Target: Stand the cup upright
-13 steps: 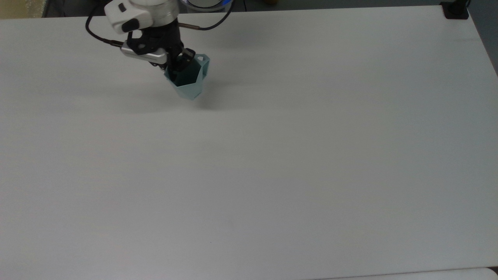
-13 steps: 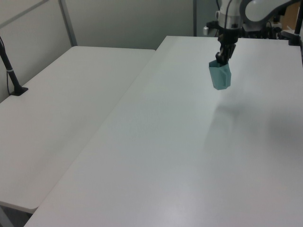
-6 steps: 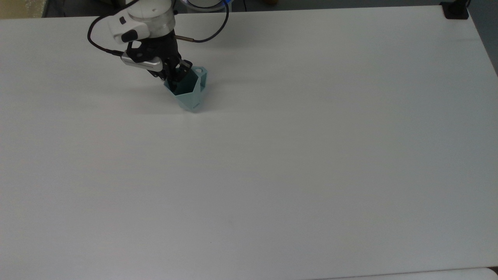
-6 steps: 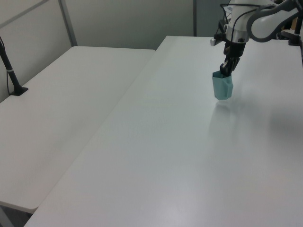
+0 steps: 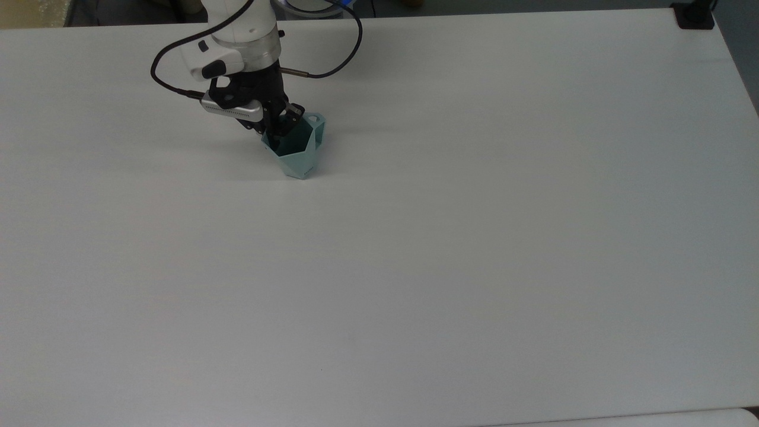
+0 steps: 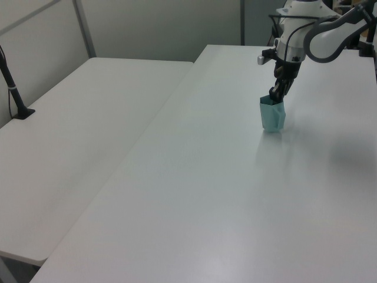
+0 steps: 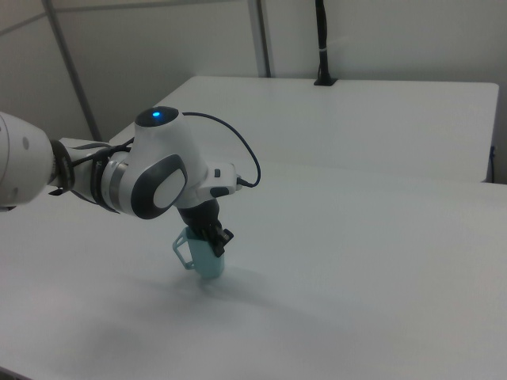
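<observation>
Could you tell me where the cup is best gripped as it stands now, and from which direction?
Grip the cup by its rim wall, coming from above, one finger inside and one outside, as the gripper does now. Its open hexagonal mouth faces up, its body tapers downward, and the handle sits opposite, so that wall is free.

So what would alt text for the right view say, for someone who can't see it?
A white robot arm's hand grips the rim of a pale teal cup, open end up, low over a bare white table.
</observation>
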Action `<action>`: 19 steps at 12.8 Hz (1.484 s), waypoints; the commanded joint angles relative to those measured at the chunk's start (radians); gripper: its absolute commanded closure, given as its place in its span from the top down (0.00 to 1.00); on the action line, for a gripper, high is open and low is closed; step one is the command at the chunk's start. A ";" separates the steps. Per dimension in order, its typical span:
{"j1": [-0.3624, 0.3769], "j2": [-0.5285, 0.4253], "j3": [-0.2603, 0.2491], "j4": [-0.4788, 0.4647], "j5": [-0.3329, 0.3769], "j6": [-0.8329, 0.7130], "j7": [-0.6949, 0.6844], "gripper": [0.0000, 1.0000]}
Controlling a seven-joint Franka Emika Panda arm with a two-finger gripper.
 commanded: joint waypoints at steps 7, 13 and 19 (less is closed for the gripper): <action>0.017 0.003 -0.009 0.002 0.024 0.018 0.026 0.47; 0.015 -0.037 -0.010 0.104 0.024 -0.176 0.026 1.00; 0.002 -0.054 -0.014 0.466 0.014 -0.573 -0.009 1.00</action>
